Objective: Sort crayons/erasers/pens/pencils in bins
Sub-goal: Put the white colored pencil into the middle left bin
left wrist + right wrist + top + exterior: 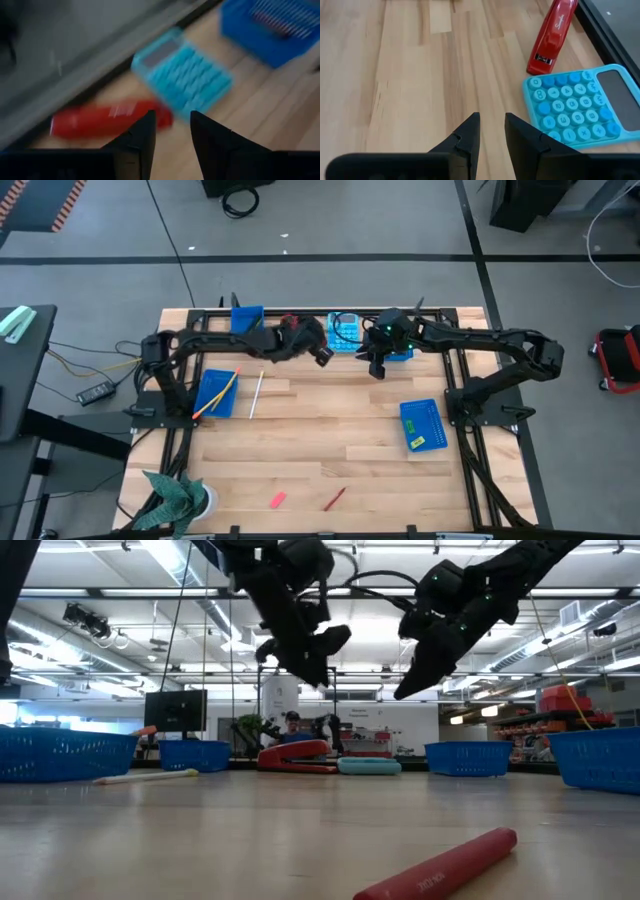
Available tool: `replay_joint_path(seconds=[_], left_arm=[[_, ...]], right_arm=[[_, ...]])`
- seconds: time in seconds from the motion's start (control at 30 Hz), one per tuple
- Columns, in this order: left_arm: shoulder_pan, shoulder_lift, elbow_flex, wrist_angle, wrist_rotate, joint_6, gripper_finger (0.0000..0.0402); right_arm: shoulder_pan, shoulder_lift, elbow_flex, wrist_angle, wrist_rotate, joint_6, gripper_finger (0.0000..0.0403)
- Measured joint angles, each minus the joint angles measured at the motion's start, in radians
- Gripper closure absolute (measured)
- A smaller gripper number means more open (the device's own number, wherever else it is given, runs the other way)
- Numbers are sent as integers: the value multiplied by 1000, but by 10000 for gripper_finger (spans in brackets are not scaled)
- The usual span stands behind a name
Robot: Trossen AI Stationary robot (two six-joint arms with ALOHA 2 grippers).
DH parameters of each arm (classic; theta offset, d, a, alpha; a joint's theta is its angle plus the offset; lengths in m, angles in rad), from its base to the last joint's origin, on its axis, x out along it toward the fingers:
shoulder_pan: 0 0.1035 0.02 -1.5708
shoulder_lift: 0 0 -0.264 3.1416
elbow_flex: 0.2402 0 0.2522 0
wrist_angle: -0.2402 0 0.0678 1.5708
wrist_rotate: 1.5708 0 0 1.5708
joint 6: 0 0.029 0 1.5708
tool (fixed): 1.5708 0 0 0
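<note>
Both grippers hang above the table's far middle, open and with nothing between their fingers. My left gripper (pixel 323 357) (pixel 172 116) is above the red stapler (pixel 107 120) and the light-blue calculator (pixel 182 75). My right gripper (pixel 377 370) (pixel 492 117) is over bare wood beside the calculator (pixel 577 107). On the table lie a white pencil (pixel 257 393), a red crayon (pixel 334 498) (pixel 440 865) and a pink eraser (pixel 278 500). The left bin (pixel 215 393) holds orange and yellow pencils. The right bin (pixel 422 427) holds a yellow eraser.
Two more blue bins stand at the far edge, one at the left (pixel 247 318) and one under my right arm (pixel 400 352). A potted plant (pixel 175 500) stands at the near left corner. Bare wood lies across the table's middle.
</note>
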Motion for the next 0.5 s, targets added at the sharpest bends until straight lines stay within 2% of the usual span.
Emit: replay_joint_path(seconds=[0.13, 0.27, 0.5], left_arm=[[53, 0, 25, -251, 123, -193, 256], [78, 0, 24, -437, 163, -306, 238], [94, 2, 19, -483, 269, -388, 219]], right_arm=[[0, 0, 0, 4, 0, -22, 306], [0, 0, 0, 14, 0, -48, 306], [0, 0, 0, 32, 0, -98, 306]])
